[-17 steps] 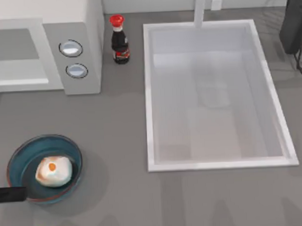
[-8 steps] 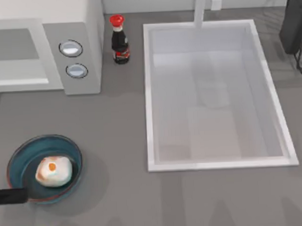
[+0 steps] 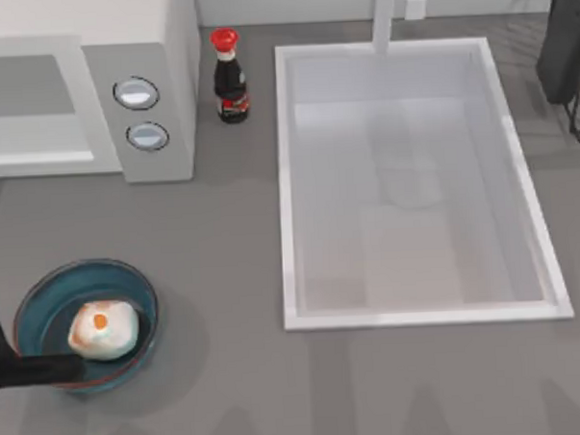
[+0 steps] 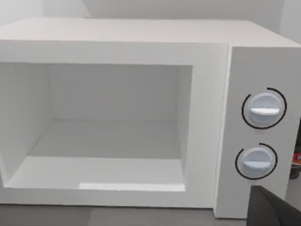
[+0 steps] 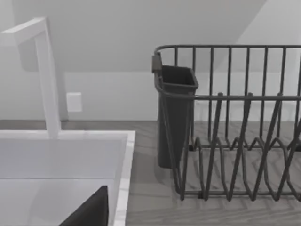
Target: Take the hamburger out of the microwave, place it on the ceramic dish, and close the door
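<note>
Our left gripper (image 3: pixel 46 370) sits at the near left edge of the table in the top view, a dark bar lying across the near rim of the ceramic dish (image 3: pixel 129 282); we cannot tell whether it is spread or pressed together. The hamburger (image 3: pixel 102 329) rests inside the dish, just beside that dark bar, so the placing looks done. In the left wrist view the microwave (image 4: pixel 141 42) faces us with its cavity bare and unshut, and the door itself we cannot make out there. We judge that closing it is what remains.

The risks come from how close we are to the dish. If we sweep toward the microwave without lifting first, we could catch the rim and drag or tip the dish, spilling the hamburger. Reaching for a door we cannot see well, we might also push the microwave body or strike its two knobs (image 4: pixel 263 109) instead. The sauce bottle (image 3: pixel 230 80) stands just beside the microwave's right side and could be toppled by a wide swing.

Our right arm is parked at the far right, by the dish rack (image 5: pixel 235 141) and the sink (image 3: pixel 288 179).

The bottle bears a label, but we cannot read it; no other writing shows.
</note>
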`<state>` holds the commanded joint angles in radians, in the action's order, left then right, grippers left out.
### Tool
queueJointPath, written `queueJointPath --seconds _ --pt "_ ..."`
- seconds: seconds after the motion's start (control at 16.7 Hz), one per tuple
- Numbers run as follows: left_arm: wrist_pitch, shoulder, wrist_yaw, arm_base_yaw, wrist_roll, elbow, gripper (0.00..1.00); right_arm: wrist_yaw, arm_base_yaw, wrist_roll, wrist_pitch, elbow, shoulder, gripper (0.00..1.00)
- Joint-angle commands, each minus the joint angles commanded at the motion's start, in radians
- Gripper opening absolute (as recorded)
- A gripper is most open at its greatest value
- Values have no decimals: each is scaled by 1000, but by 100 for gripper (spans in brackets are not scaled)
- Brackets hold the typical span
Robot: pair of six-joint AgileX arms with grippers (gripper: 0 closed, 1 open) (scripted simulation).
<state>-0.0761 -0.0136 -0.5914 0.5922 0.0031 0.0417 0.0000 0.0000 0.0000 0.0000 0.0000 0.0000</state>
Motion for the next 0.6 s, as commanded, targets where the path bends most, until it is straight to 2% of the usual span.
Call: queueJointPath --seconds 0.3,0.6 --pt "-4 -2 -1 0 0 -3 0 0 0 0 0 0 0 100" --pt "-134 -165 -68 68 5 -38 0 0 0 0 0 0 0 100"
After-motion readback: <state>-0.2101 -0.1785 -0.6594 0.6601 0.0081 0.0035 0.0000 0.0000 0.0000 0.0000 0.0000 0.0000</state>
